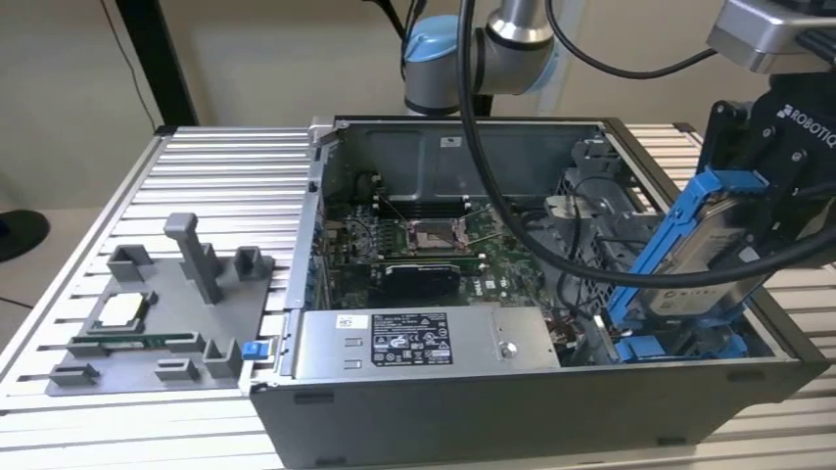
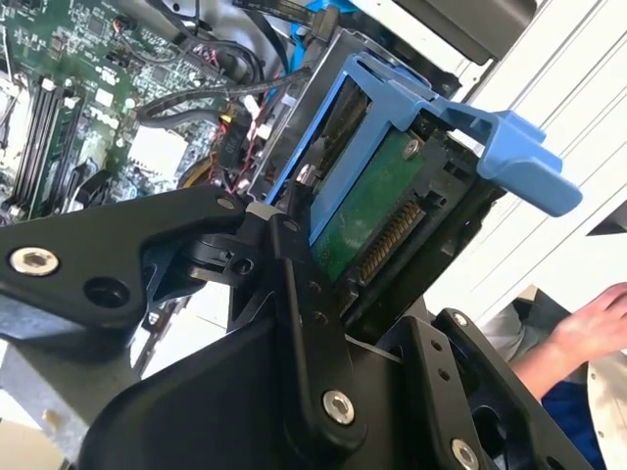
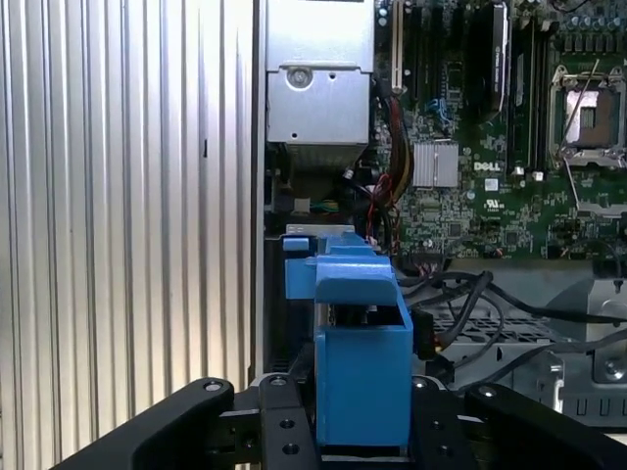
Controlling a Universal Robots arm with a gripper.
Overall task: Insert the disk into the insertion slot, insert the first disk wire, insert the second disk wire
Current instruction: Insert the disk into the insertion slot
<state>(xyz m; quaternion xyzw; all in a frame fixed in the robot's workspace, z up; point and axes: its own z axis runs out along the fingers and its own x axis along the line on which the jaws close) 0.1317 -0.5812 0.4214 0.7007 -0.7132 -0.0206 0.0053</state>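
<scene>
The disk, silver-grey with a white label in a bright blue frame, hangs tilted over the exterior view's right end of the open computer case. My gripper is shut on its upper part. The disk's lower end reaches down among the blue rails of the insertion slot. In the second wrist view the disk shows its green circuit board and connector between my black fingers. The first wrist view looks along the disk's blue frame, clamped between the fingers. Black and red cables lie inside the case beside the slot.
The silver power-supply box runs along the case's front wall, with the motherboard behind it and a perforated cage next to the slot. A grey fixture plate lies on the ribbed table. A person's hand rests nearby.
</scene>
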